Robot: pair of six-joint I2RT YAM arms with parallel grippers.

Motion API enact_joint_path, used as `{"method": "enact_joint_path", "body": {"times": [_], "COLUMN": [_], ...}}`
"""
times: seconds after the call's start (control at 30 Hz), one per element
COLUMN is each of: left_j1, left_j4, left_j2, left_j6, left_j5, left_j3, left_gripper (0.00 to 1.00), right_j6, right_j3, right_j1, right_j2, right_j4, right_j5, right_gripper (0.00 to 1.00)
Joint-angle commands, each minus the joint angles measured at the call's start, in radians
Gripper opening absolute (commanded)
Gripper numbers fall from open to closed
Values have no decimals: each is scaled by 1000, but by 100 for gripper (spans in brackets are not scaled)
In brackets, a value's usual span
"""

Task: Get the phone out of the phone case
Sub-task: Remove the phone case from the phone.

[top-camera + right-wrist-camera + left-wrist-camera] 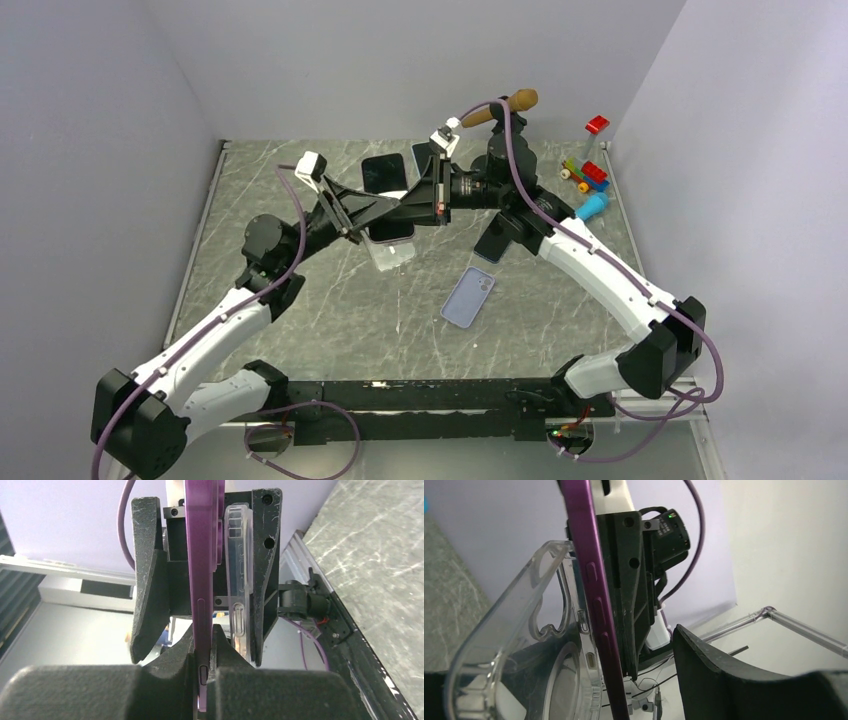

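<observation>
From above, you see both arms meet over the middle of the table [300,300]. Your right gripper [432,200] pinches the purple phone [393,232], and the clear case [393,256] hangs at 6 o'clock of it, by the left gripper [385,215].

In the left wrist view, the case [519,625] stands at 9 o'clock of the phone's edge [593,595].

In the right wrist view, the left gripper's fingers [145,580] are spread. One stands apart from the phone [200,555], and the case [239,580] lies against the 3 o'clock finger.

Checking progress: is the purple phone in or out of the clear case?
Out: the purple phone, pinched by the right gripper, stands apart from the empty clear case; whether lower edges touch, cannot tell.
</observation>
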Motion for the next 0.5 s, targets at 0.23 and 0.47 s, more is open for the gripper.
{"method": "enact_joint_path", "body": {"times": [0.23, 0.47], "left_j1": [98, 154], "left_j4": [-201, -457], "left_j2": [-119, -131], "left_j6": [44, 194], "left_j5": [49, 108], "left_j3": [-67, -36], "left_gripper": [67, 50], "right_j6": [-238, -357], "right_j3": [142, 93], "right_j1": [-46, -235], "right_j2": [-9, -68], "right_j4": [-298, -459], "right_j5": [77, 86], "right_gripper": [0, 0]}}
